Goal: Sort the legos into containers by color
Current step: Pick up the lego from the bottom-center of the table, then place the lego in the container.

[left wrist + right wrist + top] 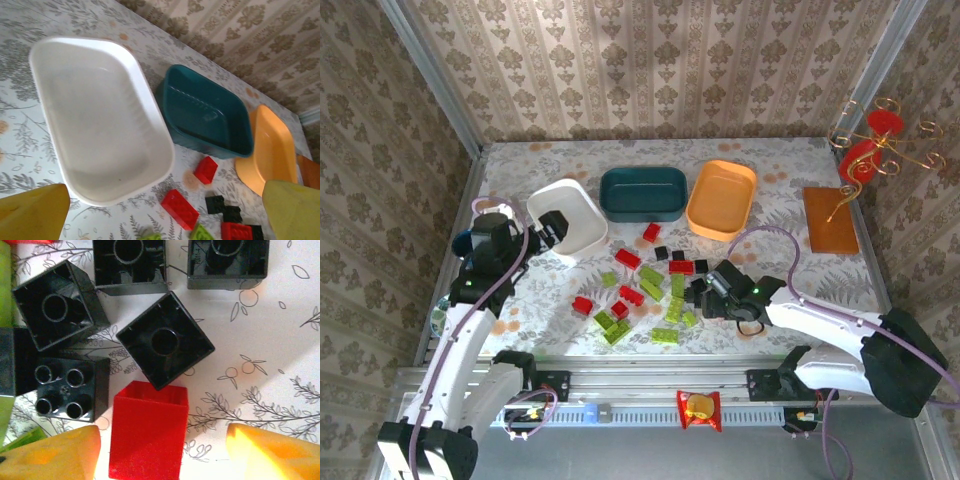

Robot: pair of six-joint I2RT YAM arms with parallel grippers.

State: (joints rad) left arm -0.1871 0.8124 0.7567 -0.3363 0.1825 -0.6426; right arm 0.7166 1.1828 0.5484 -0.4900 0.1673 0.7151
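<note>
Seen from above, the legos [645, 285] lie scattered on the table [780, 270] in front of the white tray [582, 205], dark teal tray [642, 192] and orange tray [722, 198]. The right wrist view shows more: the right gripper [162, 452] has its fingers spread around a red brick [148, 432], with one pad clearly apart from it. The left gripper [163, 210], fingers wide apart, hovers over the white tray.

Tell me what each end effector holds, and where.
Nothing is held. Left end effector: open, empty. Right end effector: open around a small red plastic brick.
</note>
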